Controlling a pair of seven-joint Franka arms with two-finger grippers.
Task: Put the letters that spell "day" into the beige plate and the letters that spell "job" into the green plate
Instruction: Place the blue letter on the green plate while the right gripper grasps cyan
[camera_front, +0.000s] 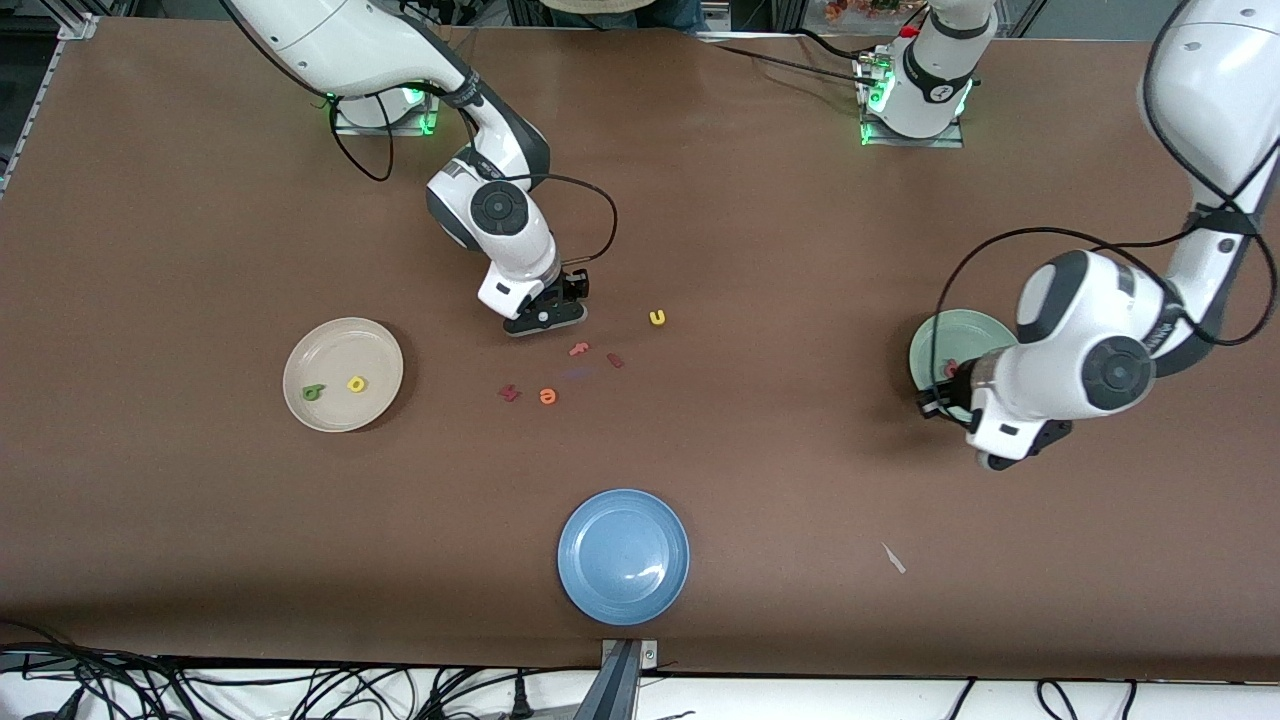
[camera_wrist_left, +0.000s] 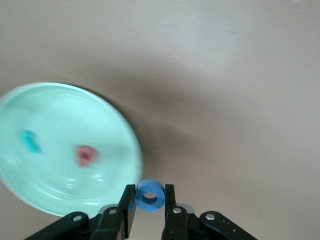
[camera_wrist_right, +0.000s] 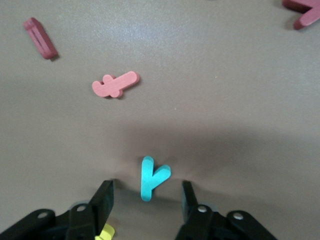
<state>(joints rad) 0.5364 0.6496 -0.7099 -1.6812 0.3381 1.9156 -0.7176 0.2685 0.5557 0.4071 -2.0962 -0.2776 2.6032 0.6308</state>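
Only the wrist views give the detail here: in the front view the right gripper (camera_front: 548, 312) sits low at the table's middle and hides what is under it, while the right wrist view shows its fingers (camera_wrist_right: 103, 197) spread apart on either side of the teal "y" (camera_wrist_right: 151, 177), which lies flat on the brown table (camera_front: 760, 480), not yet clamped. Near it lie a pink letter (camera_wrist_right: 115, 84) and a dark red bar-shaped piece (camera_wrist_right: 41, 38). Likewise the left gripper (camera_wrist_left: 149, 201) is mostly hidden under its arm in the front view, just over the green plate's (camera_front: 935, 335) rim; the left wrist view shows it clamped on a small blue ring-shaped letter (camera_wrist_left: 149, 195), with a teal letter (camera_wrist_left: 30, 141) and a coral-red letter (camera_wrist_left: 85, 155) lying in that pale mint plate. The beige plate (camera_front: 325, 345), toward the right arm's end, holds a green letter (camera_front: 314, 392) and a yellow round letter (camera_front: 356, 384). A blue plate (camera_front: 623, 555) lies nearest the front camera; a yellow "u" (camera_front: 657, 318) and an orange letter (camera_front: 547, 397) lie loose.
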